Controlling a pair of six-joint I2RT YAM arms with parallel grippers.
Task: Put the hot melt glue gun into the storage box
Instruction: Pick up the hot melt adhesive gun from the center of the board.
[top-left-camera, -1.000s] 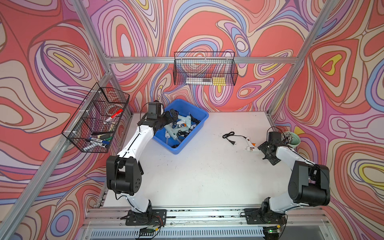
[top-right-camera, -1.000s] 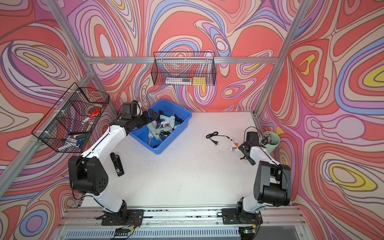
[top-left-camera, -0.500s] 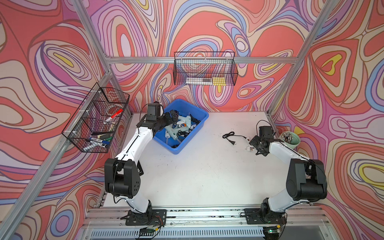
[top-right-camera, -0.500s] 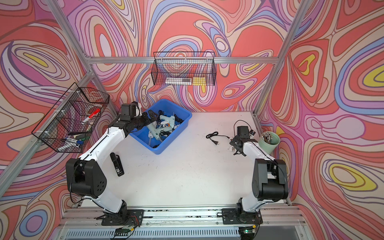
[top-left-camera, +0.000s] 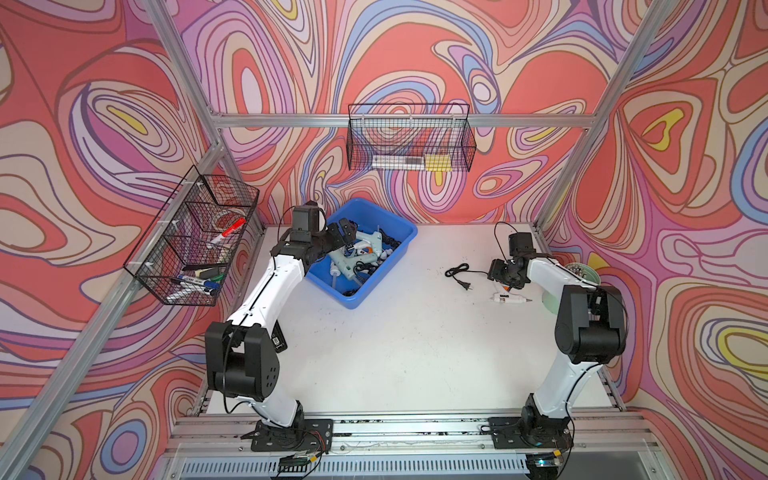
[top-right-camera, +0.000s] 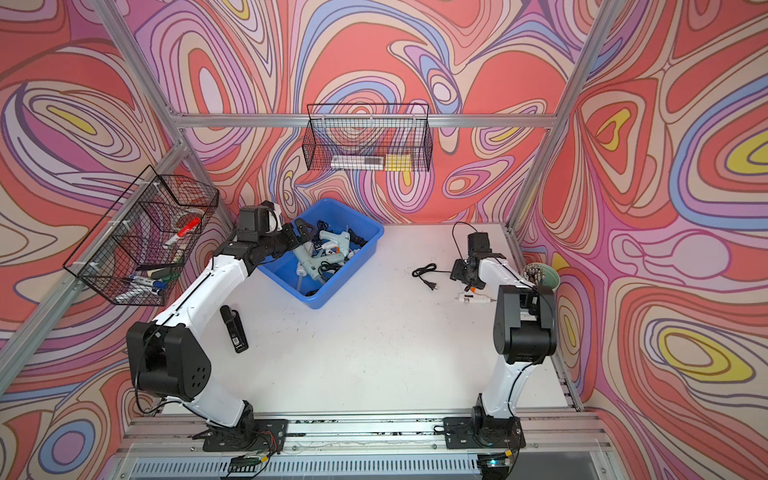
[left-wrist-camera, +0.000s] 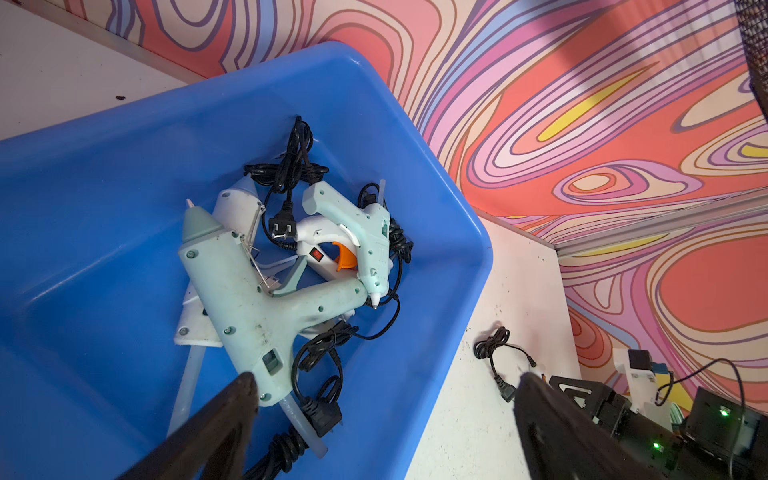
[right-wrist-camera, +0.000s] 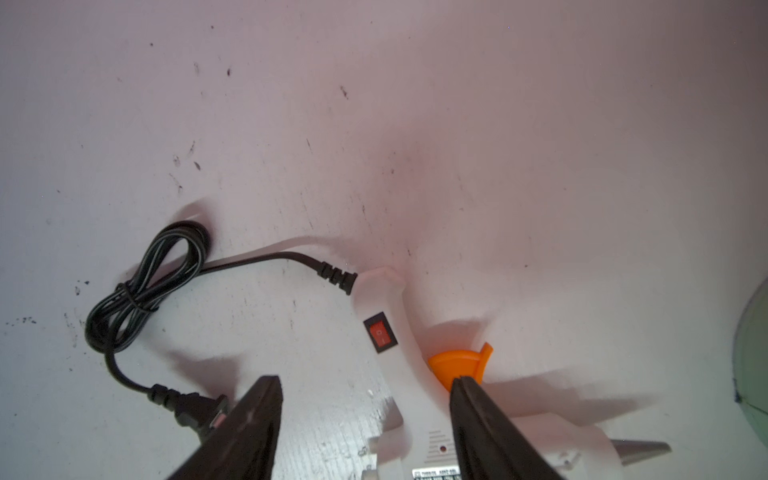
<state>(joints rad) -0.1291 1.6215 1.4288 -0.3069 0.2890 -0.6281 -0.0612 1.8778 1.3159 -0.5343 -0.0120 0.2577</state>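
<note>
The right gripper (right-wrist-camera: 363, 382) stood with its jaws parted astride the white hot melt glue gun (right-wrist-camera: 390, 316), one finger (right-wrist-camera: 478, 415) against the orange trigger (right-wrist-camera: 459, 361), the other clear of the body, beside the plug (right-wrist-camera: 187, 409); nothing was clamped; the gun lay flat on the white table (top-left-camera: 415, 332), its black cord (right-wrist-camera: 141, 291) bundled just beyond the handle; well away across the table, the left gripper (left-wrist-camera: 384, 378) hung spread wide and empty over the blue storage box (top-left-camera: 374, 286), which held other glue guns (left-wrist-camera: 249, 299).
</note>
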